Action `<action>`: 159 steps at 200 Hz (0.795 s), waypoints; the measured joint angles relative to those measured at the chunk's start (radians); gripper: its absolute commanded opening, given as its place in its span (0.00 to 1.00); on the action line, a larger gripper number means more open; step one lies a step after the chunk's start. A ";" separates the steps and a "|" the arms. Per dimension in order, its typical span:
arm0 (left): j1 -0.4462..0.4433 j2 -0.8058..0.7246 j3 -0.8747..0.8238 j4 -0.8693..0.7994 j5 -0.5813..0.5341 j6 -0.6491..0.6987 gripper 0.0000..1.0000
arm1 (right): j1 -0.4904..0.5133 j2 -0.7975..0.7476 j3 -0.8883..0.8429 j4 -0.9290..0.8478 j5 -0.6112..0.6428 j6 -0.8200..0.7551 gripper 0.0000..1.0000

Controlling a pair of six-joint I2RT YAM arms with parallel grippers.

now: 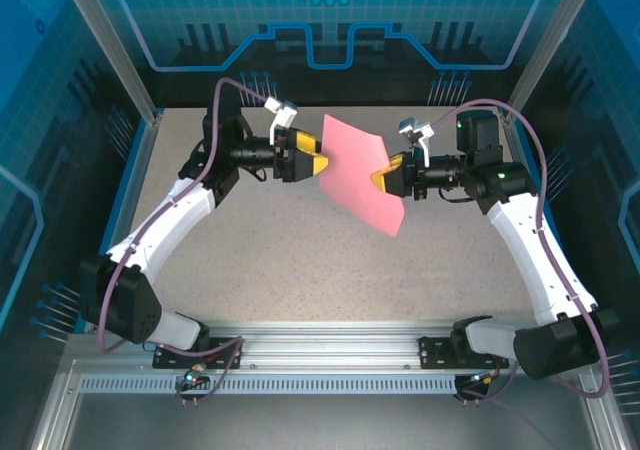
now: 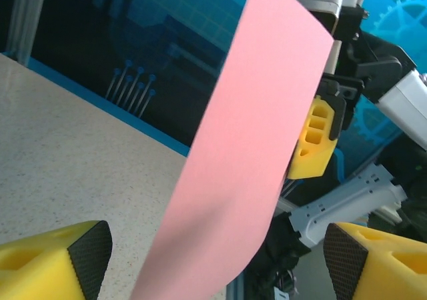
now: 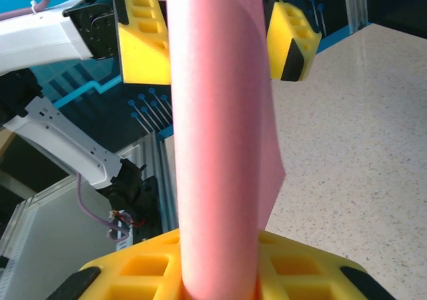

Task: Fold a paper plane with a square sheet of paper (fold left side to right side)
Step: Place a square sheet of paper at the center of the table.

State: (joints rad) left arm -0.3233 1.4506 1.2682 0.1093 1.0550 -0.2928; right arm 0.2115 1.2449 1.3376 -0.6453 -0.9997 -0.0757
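The right end effector [image 1: 385, 179] pinches the pink sheet [image 1: 360, 165] aloft; the left end effector [image 1: 315, 156] gapes wide, empty.

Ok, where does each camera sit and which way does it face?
Top external: above, behind the bases, looking down on the table; both arms show, left claw and right claw.
Left wrist: faces the right claw past its own open fingers.
Right wrist: faces the left claw; its own fingers pinch the pink sheet.
Shared: the pink sheet, in all three.
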 measured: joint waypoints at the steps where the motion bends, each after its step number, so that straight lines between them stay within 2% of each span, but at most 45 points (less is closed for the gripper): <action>1: -0.001 0.000 0.001 -0.003 0.001 0.003 0.86 | 0.000 0.001 0.000 -0.002 -0.002 -0.001 0.24; 14: -0.013 0.005 0.019 -0.037 0.002 0.031 0.84 | 0.003 0.006 0.004 -0.011 -0.015 -0.009 0.24; 26: -0.018 0.010 0.028 -0.057 0.010 0.045 0.76 | 0.005 0.011 0.006 -0.015 -0.016 -0.015 0.25; 42: -0.021 0.017 0.039 -0.084 0.017 0.068 0.58 | 0.006 0.013 0.010 -0.021 -0.005 -0.019 0.25; 59: -0.021 0.022 0.043 -0.108 0.020 0.079 0.35 | 0.006 0.013 0.011 -0.021 0.015 -0.019 0.27; 85: -0.022 0.022 0.045 -0.135 0.015 0.106 0.10 | 0.004 0.013 0.011 -0.019 0.077 -0.006 0.38; 95: -0.022 0.022 0.045 -0.141 0.012 0.106 0.06 | 0.002 0.012 0.011 -0.020 0.111 0.009 0.43; 111: -0.023 0.022 0.043 -0.150 -0.003 0.108 0.04 | -0.004 0.008 0.006 -0.016 0.177 0.031 0.58; 121: -0.024 0.022 0.038 -0.151 -0.019 0.105 0.04 | -0.010 -0.003 -0.006 -0.009 0.243 0.041 0.71; 137: -0.026 0.025 0.016 -0.158 -0.053 0.084 0.04 | -0.032 -0.032 -0.041 -0.005 0.370 0.084 0.83; 159: -0.027 0.048 -0.043 -0.156 -0.108 0.035 0.05 | -0.083 -0.067 -0.093 0.000 0.520 0.143 0.90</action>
State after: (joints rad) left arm -0.3500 1.4990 1.2255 -0.0471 0.9474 -0.2573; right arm 0.1287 1.1778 1.2446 -0.6456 -0.4801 0.0677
